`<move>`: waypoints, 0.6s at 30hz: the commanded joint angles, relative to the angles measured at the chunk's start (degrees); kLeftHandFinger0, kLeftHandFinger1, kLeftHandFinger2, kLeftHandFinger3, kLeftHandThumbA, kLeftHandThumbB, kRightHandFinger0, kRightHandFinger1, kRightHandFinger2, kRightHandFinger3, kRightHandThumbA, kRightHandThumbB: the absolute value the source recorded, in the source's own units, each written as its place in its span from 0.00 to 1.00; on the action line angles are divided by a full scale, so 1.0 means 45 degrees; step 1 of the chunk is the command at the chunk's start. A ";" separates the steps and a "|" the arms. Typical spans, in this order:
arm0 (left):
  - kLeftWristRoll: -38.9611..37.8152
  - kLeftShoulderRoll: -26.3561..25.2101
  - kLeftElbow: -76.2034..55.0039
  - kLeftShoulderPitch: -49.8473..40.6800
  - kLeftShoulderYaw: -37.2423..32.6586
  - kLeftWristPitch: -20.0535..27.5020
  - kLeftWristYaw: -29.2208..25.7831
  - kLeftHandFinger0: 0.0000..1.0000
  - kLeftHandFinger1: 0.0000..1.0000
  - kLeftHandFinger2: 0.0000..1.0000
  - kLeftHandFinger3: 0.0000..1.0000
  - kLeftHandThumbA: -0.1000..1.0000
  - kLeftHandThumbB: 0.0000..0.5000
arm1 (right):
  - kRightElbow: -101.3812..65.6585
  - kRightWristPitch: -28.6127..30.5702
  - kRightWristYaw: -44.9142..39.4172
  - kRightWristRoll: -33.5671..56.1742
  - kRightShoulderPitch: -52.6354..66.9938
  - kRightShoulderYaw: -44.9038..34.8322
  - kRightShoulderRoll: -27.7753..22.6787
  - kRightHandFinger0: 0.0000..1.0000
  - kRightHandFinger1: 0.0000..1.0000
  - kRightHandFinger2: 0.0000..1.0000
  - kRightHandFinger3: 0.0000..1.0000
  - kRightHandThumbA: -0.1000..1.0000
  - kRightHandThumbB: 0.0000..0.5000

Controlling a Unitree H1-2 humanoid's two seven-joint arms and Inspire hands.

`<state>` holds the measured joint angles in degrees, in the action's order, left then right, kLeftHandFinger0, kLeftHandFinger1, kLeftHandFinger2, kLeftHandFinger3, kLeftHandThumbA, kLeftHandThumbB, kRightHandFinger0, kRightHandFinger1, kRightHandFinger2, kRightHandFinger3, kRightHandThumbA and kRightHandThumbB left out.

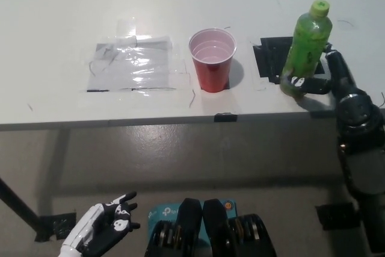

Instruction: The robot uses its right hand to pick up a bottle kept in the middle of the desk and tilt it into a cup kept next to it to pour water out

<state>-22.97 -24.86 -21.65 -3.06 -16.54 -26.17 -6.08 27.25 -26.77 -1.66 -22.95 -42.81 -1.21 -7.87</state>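
Bottle (305, 48), green with capped top, stands slightly tilted.

bottle (307, 49): lower front partly hidden by right hand (328, 76), grip contact unclear | left hand (103, 233): wrist cut off at bottom edge | cup (212, 59): contents too faint to tell | right forearm: runs off the right edge
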 commanded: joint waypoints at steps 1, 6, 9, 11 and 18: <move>0.0508 0.0108 -0.0138 0.0160 0.0043 -0.0168 0.0788 0.74 0.94 1.00 1.00 1.00 0.36 | 0.0426 0.0559 0.1142 0.0540 -0.1363 -0.0305 0.0358 1.00 1.00 1.00 1.00 0.78 1.00; 0.0757 0.0305 -0.0047 0.0205 0.0176 -0.0163 0.1222 0.71 0.92 1.00 1.00 1.00 0.45 | 0.0959 0.0429 0.1457 0.0475 -0.2073 -0.0166 0.0688 1.00 1.00 1.00 1.00 0.77 1.00; 0.0777 0.0406 -0.0001 0.0139 0.0243 -0.0165 0.1421 0.71 0.93 1.00 1.00 1.00 0.47 | 0.1097 0.0783 0.1558 0.0652 -0.2306 -0.0117 0.0786 1.00 1.00 1.00 1.00 0.72 1.00; 0.0887 0.0428 0.0023 0.0141 0.0272 -0.0167 0.1501 0.71 0.93 1.00 1.00 1.00 0.47 | 0.1023 0.0882 0.1465 0.0819 -0.2381 -0.0116 0.0813 1.00 1.00 1.00 1.00 0.70 1.00; 0.1227 0.0564 -0.0002 0.0093 0.0443 -0.0167 0.1882 0.67 0.92 1.00 1.00 1.00 0.48 | 0.0579 0.0707 0.1747 0.0802 -0.2396 -0.0017 0.0691 1.00 1.00 1.00 1.00 0.80 1.00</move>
<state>-19.34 -22.34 -21.21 -2.95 -15.27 -26.08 -0.08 32.20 -25.86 3.46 -20.33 -49.72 -1.15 -4.31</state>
